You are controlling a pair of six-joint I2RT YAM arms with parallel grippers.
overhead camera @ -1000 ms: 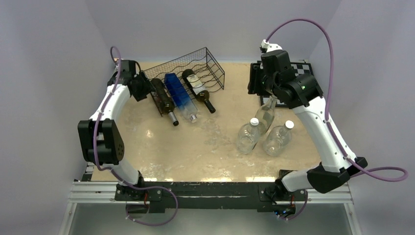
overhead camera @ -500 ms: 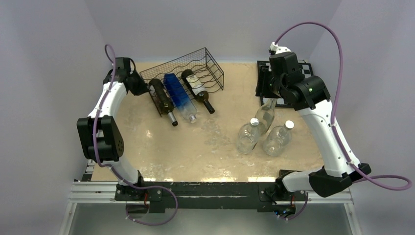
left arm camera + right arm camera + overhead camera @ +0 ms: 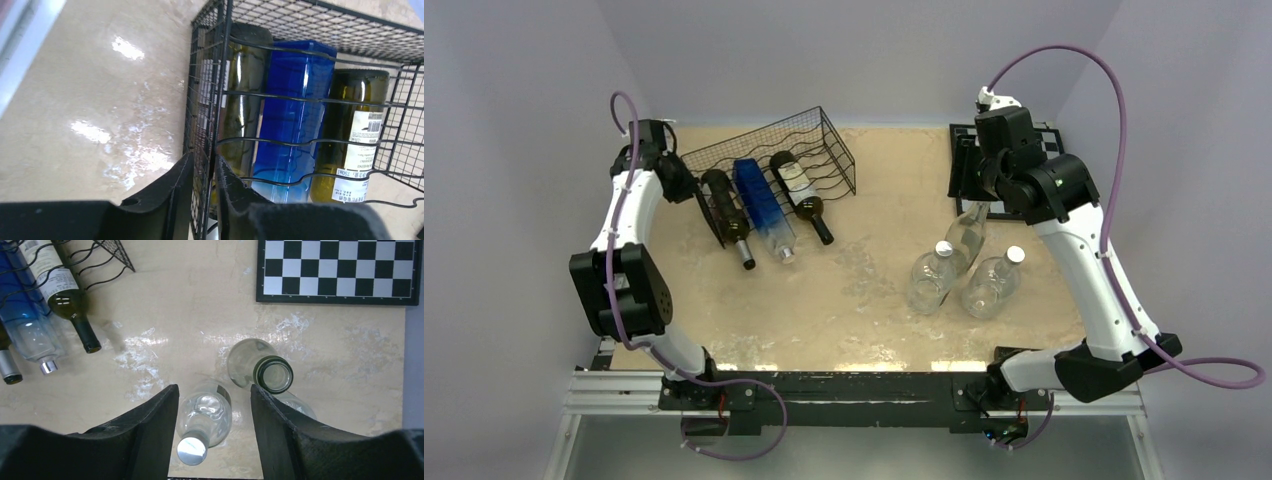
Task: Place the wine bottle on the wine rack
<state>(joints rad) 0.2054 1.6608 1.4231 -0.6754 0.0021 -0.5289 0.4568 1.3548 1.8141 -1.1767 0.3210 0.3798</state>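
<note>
The black wire wine rack (image 3: 774, 150) lies at the back left and holds a dark green bottle (image 3: 727, 212), a blue bottle (image 3: 762, 205) and a labelled dark bottle (image 3: 800, 190). My left gripper (image 3: 686, 185) is shut on the mesh of the rack's left side wall (image 3: 202, 115); in the left wrist view the gripper (image 3: 202, 162) has that wall between its fingers. My right gripper (image 3: 969, 170) is open and empty, high above three upright clear bottles. The uncapped clear wine bottle (image 3: 265, 367) stands under its right finger and a capped one (image 3: 202, 425) stands between the fingers.
A chessboard (image 3: 337, 270) lies at the back right, behind the upright bottles. A second capped clear bottle (image 3: 991, 283) stands just right of the first capped one (image 3: 931, 278). Purple walls close in on the left, back and right.
My left gripper has dragged the wine rack and its three bottles to the left. The right arm shifted slightly right.
</note>
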